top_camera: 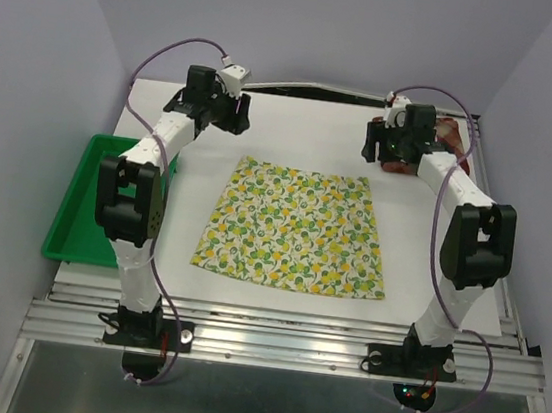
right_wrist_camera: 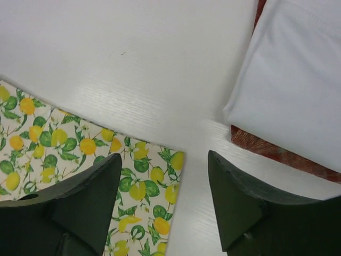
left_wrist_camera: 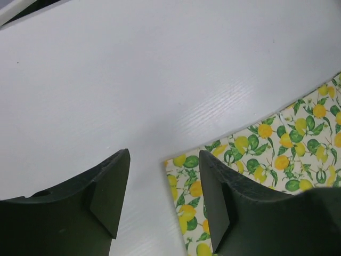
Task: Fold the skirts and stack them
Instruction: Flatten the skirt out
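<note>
The fruit-print skirt lies spread flat in the middle of the white table. My left gripper hangs open over its far left corner, which shows between the fingers. My right gripper is open above the far right corner, with one finger over the cloth and the other over bare table. Neither gripper holds anything. To the right, a folded white skirt rests on the red plaid skirt, whose edge sticks out beneath; this pile sits at the back right.
A green plastic tray stands at the table's left edge, beside the left arm. The metal rail carrying both arm bases runs along the near edge. Grey walls close in on the left, right and back.
</note>
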Robot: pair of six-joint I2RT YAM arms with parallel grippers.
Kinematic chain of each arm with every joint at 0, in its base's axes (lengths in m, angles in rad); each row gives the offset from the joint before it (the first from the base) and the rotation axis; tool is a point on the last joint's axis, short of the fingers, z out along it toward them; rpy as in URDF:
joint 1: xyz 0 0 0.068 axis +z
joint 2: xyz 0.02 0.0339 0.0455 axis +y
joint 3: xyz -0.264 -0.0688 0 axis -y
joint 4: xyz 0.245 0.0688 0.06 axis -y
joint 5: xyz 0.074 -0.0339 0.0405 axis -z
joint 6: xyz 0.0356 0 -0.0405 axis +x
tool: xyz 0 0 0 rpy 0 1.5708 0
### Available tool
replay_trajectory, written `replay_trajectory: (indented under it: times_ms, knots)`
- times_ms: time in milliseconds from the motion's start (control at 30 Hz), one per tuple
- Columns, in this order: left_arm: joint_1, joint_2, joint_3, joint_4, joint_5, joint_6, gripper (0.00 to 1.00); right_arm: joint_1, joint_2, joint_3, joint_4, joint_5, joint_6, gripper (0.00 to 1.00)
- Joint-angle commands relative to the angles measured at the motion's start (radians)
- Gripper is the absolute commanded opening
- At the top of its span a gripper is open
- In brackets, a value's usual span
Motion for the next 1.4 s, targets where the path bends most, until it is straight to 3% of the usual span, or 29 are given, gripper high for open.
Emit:
replay_trajectory:
  times_ms: [0, 100, 233, 400, 633, 833, 933, 1100, 1167, 1233, 1267, 1367]
  knots:
    - [-0.001, -0.193, -0.099, -0.111, -0.013, 0.063, 0.61, -0.005, -0.107, -0.021, -0.128, -0.111, -0.107, 0.68]
    - [-0.010, -0.306, -0.246, -0.162, 0.011, 0.043, 0.53, -0.005, -0.109, -0.064, -0.219, -0.189, -0.138, 0.58]
    - [-0.028, -0.380, -0.433, -0.216, 0.007, 0.008, 0.52, 0.004, -0.068, -0.095, -0.299, -0.179, -0.154, 0.51]
    - [-0.047, -0.393, -0.509, -0.288, 0.004, 0.025, 0.43, 0.013, -0.020, -0.105, -0.431, -0.144, -0.204, 0.38]
    - [-0.068, -0.220, -0.497, -0.314, -0.018, 0.016, 0.39, 0.103, -0.029, -0.258, -0.448, -0.026, -0.353, 0.35]
    - [-0.068, 0.015, -0.299, -0.369, -0.029, 0.026, 0.34, 0.202, -0.069, -0.375, -0.438, 0.024, -0.390, 0.33]
    - [-0.068, 0.172, -0.115, -0.432, -0.004, 0.034, 0.33, 0.248, -0.107, -0.418, -0.446, -0.001, -0.359, 0.34]
    - [-0.088, 0.464, 0.434, -0.605, -0.016, 0.042, 0.33, 0.412, -0.166, -0.431, -0.463, -0.120, -0.257, 0.37]
    - [-0.123, 0.625, 0.727, -0.683, -0.022, 0.074, 0.33, 0.485, -0.186, -0.414, -0.440, -0.269, -0.189, 0.41]
    - [-0.163, 0.656, 0.787, -0.648, -0.041, 0.118, 0.37, 0.539, -0.199, -0.394, -0.399, -0.326, -0.142, 0.43]
    - [-0.183, 0.656, 0.800, -0.616, -0.004, 0.143, 0.44, 0.561, -0.210, -0.357, -0.368, -0.346, -0.112, 0.46]
    - [-0.244, 0.568, 0.695, -0.497, -0.041, 0.166, 0.50, 0.573, -0.212, -0.238, -0.351, -0.320, -0.040, 0.47]
